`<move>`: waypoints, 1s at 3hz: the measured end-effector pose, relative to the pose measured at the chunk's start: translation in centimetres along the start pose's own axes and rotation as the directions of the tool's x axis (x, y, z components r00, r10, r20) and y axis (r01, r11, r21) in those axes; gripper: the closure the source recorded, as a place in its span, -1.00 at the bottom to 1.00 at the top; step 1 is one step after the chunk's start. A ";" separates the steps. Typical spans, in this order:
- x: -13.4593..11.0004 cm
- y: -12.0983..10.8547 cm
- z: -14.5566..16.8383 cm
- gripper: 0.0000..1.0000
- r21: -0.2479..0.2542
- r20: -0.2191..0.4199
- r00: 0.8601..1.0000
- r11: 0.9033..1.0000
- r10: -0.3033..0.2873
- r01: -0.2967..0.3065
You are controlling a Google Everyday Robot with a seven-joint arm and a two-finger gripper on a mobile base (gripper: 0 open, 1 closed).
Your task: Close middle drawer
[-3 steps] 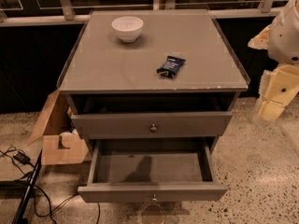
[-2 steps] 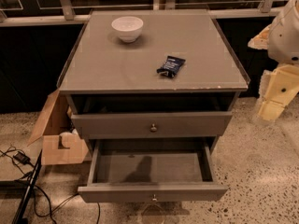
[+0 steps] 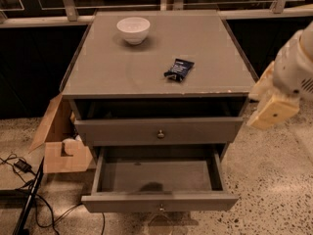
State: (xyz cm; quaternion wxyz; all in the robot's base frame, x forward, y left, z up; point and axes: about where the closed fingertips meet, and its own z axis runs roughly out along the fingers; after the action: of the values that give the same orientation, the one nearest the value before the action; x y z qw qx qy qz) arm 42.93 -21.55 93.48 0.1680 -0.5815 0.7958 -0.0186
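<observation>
The grey cabinet (image 3: pixel 146 67) stands in the middle of the view. Its middle drawer (image 3: pixel 159 201) is pulled far out toward me; its inside is empty and a small round knob sits on its flat front. The top drawer front (image 3: pixel 159 130) above it has its own knob and stands out only slightly, with a dark gap over it. The lowest drawer is hidden under the open one. My cream-coloured arm and gripper (image 3: pixel 272 112) hang at the right, beside the cabinet's right front corner, above and to the right of the open drawer and apart from it.
A white bowl (image 3: pixel 133 29) and a dark snack packet (image 3: pixel 179 69) lie on the cabinet top. An open cardboard box (image 3: pixel 61 148) stands on the floor at the cabinet's left, with black cables (image 3: pixel 24 199) further left. A railing and dark glass run behind the cabinet.
My arm and gripper have shifted a little to the left, closer to the cabinet's right corner. The drawers, bowl and packet have not moved.
</observation>
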 end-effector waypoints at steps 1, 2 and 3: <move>1.2 2.8 5.9 0.46 -0.029 0.045 0.994 0.995 0.102 -0.101; 2.7 6.3 13.0 0.93 -0.076 0.073 0.980 0.981 0.183 -0.178; 5.4 12.4 22.4 1.00 -0.174 0.077 0.968 0.959 0.239 -0.223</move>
State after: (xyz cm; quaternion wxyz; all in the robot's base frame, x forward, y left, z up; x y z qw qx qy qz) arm 36.58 -18.85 68.27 0.1590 -0.4967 0.8479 0.0951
